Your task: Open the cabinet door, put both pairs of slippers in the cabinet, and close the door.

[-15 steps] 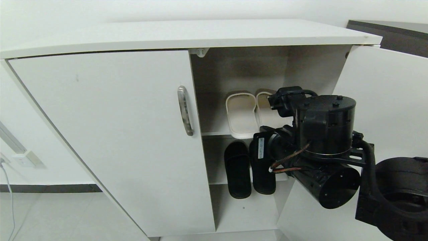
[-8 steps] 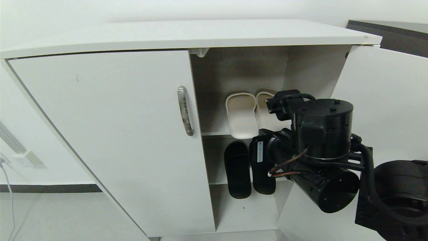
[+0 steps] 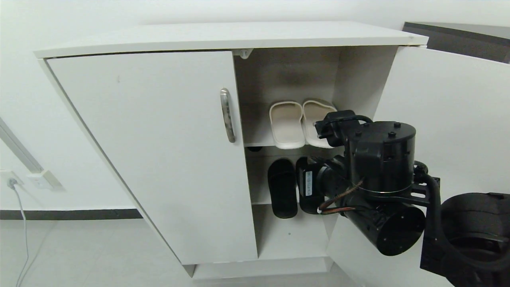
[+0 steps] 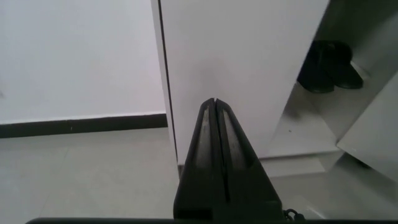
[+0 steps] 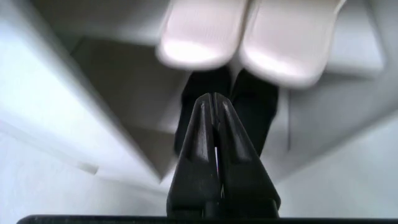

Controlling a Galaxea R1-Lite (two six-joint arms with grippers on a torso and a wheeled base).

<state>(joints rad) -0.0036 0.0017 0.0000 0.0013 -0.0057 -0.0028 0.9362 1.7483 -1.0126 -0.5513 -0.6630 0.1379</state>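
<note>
The white cabinet (image 3: 223,36) has its left door (image 3: 151,151) shut and its right door (image 3: 446,119) swung open. A white pair of slippers (image 3: 287,125) lies on the upper shelf, and a black pair (image 3: 282,187) on the shelf below, partly hidden by my right arm (image 3: 378,163). My right gripper (image 5: 215,99) is shut and empty, in front of the open compartment, level with the black slippers (image 5: 261,106) under the white ones (image 5: 199,37). My left gripper (image 4: 214,104) is shut and empty, low before the shut door (image 4: 242,50).
The open door stands just right of my right arm. A metal handle (image 3: 227,115) is on the shut door's inner edge. A wall socket (image 3: 38,180) with a cable (image 3: 20,215) is to the left. Bare floor (image 3: 99,255) lies in front.
The head camera has drawn back, so the cabinet looks smaller and more floor shows. The slippers have not moved on their shelves. My right arm is farther out of the compartment.
</note>
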